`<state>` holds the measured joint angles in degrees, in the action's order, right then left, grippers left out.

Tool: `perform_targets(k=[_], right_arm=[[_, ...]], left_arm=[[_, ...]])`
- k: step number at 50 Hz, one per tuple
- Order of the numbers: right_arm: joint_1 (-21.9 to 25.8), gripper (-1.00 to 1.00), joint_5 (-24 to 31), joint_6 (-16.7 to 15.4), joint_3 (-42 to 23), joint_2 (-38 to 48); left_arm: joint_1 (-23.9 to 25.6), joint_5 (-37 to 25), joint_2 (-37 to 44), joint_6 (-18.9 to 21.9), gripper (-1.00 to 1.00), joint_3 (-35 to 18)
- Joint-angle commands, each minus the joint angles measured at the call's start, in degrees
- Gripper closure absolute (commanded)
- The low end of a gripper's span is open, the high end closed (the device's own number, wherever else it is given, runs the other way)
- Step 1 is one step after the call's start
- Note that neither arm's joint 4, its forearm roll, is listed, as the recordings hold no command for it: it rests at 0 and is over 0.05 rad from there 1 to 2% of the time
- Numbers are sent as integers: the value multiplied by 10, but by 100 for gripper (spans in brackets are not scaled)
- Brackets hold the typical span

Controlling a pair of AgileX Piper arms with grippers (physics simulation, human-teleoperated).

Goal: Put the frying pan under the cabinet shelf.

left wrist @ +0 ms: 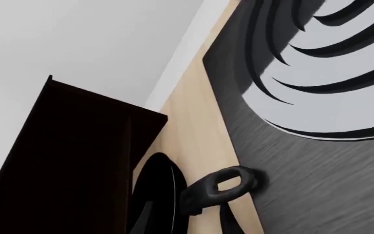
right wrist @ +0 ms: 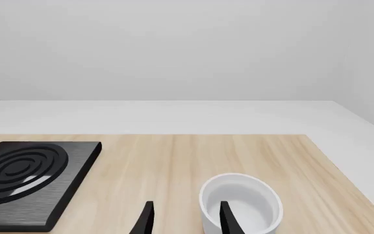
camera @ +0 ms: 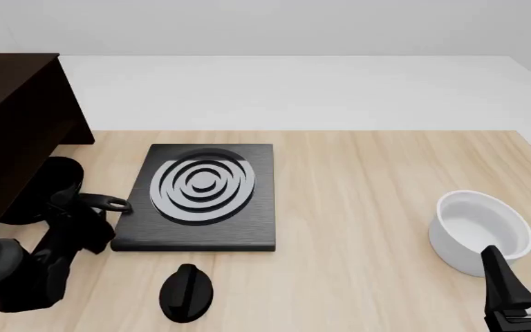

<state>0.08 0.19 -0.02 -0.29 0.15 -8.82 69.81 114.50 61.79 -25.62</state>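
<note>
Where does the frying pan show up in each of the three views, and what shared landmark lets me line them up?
Front view: the frying pan sits at the left, partly beneath the cabinet shelf, its ring handle toward the burner slab.
Left wrist view: frying pan low in the picture, between cabinet shelf and burner slab.
Right wrist view: not in it.
Shared landmark: the burner slab, in all three.
</note>
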Motion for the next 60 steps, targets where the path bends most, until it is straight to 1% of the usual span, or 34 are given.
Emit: perform_targets(k=[1, 17, 22, 35, 42, 60], right_arm=[[0, -100, 0, 0, 0, 0], [0, -100, 0, 0, 0, 0], [0, -100, 0, 0, 0, 0], [0, -100, 0, 0, 0, 0], [0, -100, 0, 0, 0, 0], [0, -100, 0, 0, 0, 0]], left_arm=[[10, 1, -21, 4, -100, 24], [-1, 1, -49, 12, -100, 64], [-4, 1, -62, 19, -100, 84], [8, -1, -100, 23, -100, 125], [16, -2, -110, 23, -100, 132], [35, -20, -184, 20, -100, 172]])
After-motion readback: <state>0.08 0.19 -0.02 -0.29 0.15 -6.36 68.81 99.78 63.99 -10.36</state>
